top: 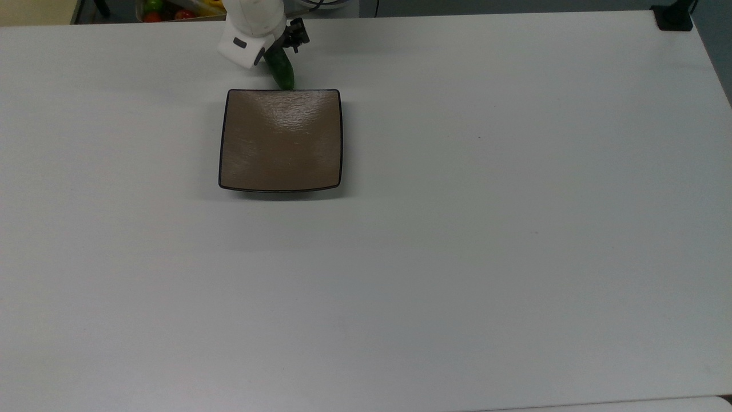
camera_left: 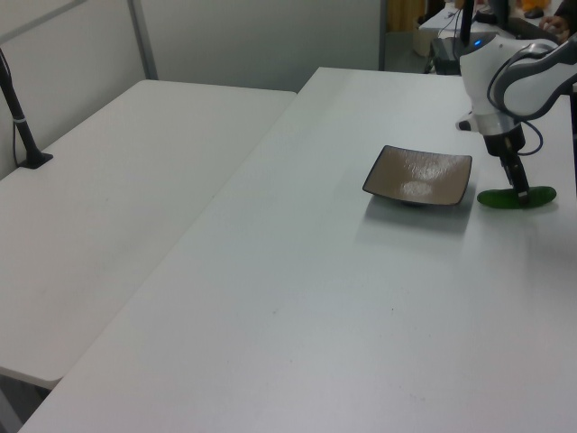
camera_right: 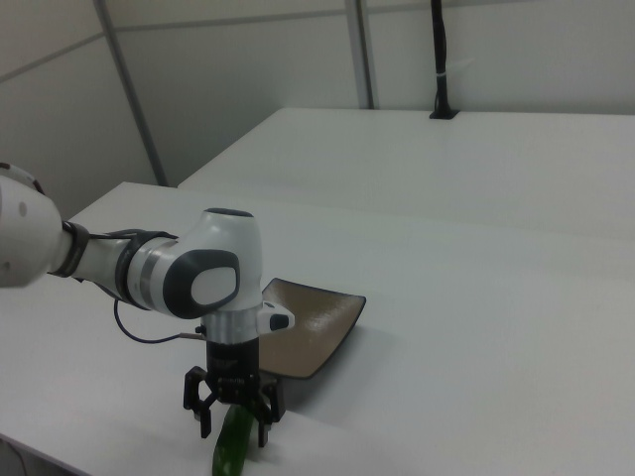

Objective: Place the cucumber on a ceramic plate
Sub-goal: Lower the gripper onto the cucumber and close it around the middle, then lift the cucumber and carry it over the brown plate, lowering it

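Observation:
The dark green cucumber [top: 282,72] lies on the white table just beyond the top edge of the square brown ceramic plate [top: 280,140] in the top view, one end close to the rim. The plate [camera_left: 419,174] holds nothing. My gripper [camera_right: 236,431] is down over the cucumber [camera_right: 230,456], open, with one black finger on each side of it and a little space between them and its skin. In the left view the gripper [camera_left: 521,191] reaches the cucumber [camera_left: 532,197] at its middle. The white wrist [top: 251,34] hides the cucumber's far half in the top view.
A box of colourful fruit [top: 166,8] sits past the table's far edge at the top view's upper left. A black post base [top: 675,17] stands at the top view's upper right corner. A second white table [camera_left: 135,180] adjoins in the left view.

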